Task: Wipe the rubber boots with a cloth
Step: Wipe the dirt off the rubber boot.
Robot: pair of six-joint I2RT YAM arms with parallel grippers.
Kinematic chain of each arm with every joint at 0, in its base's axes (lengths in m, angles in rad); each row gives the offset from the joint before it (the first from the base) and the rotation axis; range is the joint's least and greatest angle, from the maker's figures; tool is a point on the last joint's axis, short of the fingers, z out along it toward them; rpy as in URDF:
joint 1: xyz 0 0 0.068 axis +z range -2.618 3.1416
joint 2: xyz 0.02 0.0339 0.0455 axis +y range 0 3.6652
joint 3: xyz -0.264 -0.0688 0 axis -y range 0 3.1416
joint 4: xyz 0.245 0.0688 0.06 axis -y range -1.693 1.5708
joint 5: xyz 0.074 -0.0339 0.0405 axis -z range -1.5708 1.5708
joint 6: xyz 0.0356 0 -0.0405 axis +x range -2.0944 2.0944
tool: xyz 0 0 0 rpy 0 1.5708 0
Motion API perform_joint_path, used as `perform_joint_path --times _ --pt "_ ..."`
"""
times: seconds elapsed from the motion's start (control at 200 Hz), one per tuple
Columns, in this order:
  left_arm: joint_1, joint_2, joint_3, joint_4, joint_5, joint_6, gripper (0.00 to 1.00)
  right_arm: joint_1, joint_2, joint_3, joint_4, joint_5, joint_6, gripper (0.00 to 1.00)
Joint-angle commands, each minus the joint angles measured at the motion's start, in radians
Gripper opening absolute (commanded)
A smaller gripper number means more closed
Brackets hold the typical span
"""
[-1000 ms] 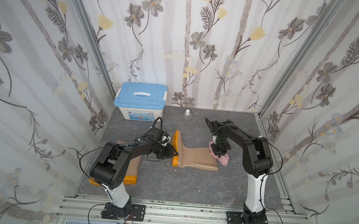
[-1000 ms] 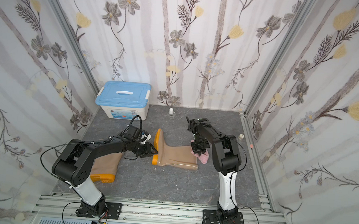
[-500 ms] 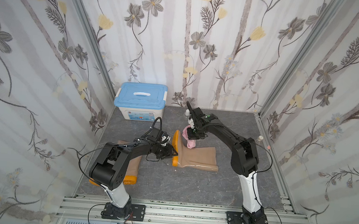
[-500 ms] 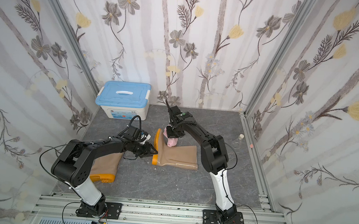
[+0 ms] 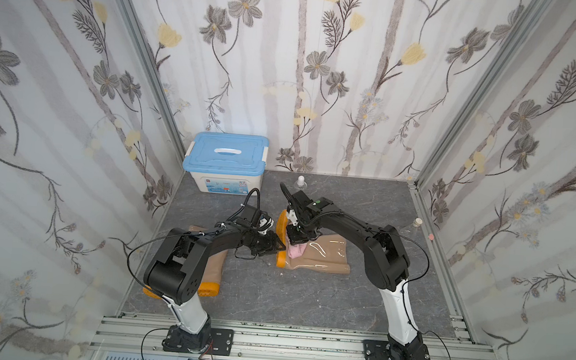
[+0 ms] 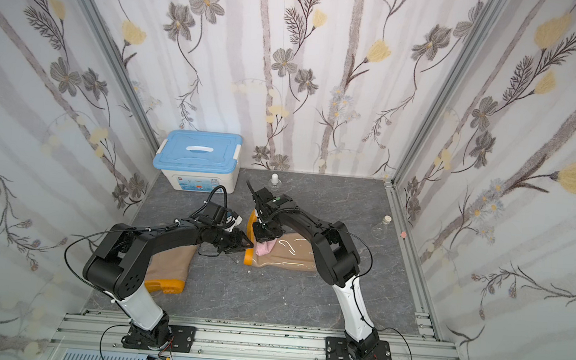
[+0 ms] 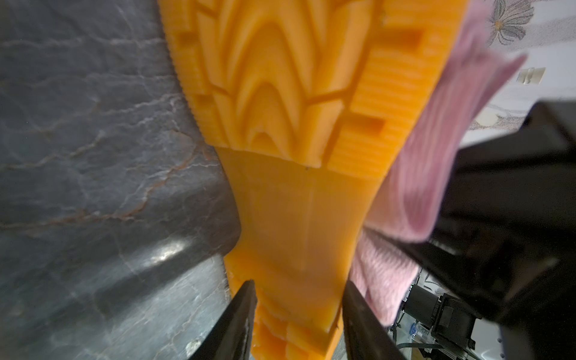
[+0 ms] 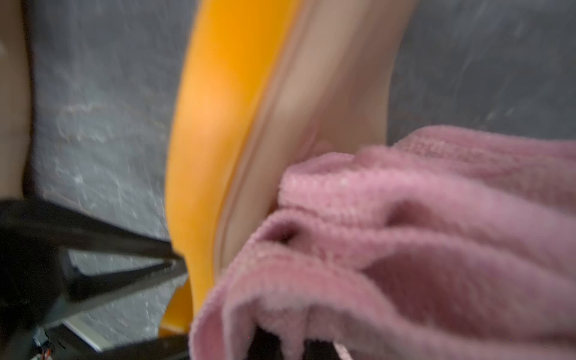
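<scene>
The grey table [image 5: 270, 292] fills the floor of the cell. On it, at 11 o'clock, stands a box [image 5: 224, 162] with a blue lid. The boot [image 5: 326, 257] lies on its side in the middle, with its orange sole [image 7: 280, 202] toward 9 o'clock and its shaft mouth toward 3 o'clock. The second boot [image 5: 211, 269] lies at 8 o'clock, partly hidden under the left arm [image 5: 200, 248] and well apart from the cloth.

The left gripper [image 7: 297, 290] reaches in from 9 o'clock and clamps the sole at its narrow part, one finger on each side. The right gripper [image 5: 296, 239] is above the foot part of the boot, pinched tight on the cloth [image 8: 405, 233]. The pink cloth hangs in a bunch and touches the tan rubber just beside the sole. A small bottle [image 5: 301, 182] stands at 12 o'clock, away from the work.

I judge that the wiping of the boot is the step in hand. To do it well, the left clamp must be firm, so that the boot does not slide on the smooth table. The right gripper should press the bunch lightly down and draw it toward 3 o'clock along the shaft in long strokes. It should avoid the left fingers [image 7: 240, 318], which are very near.
</scene>
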Motion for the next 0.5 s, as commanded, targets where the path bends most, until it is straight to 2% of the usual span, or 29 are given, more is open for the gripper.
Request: perform_joint_path --times 0.0,0.175,0.315,0.495 --pt "0.008 0.012 -0.010 -0.096 -0.247 -0.011 0.46 0.039 -0.050 -0.125 -0.059 -0.120 -0.002 0.00" --pt "0.009 0.006 -0.010 -0.105 -0.258 -0.008 0.46 0.072 -0.196 -0.370 -0.036 -0.118 0.034 0.00" --pt "0.009 0.000 -0.007 -0.112 -0.265 -0.006 0.46 0.054 -0.337 -0.487 -0.084 -0.059 0.040 0.00" --pt "0.008 -0.019 -0.004 -0.135 -0.301 0.008 0.46 -0.205 -0.547 -0.547 -0.157 0.053 0.004 0.00"
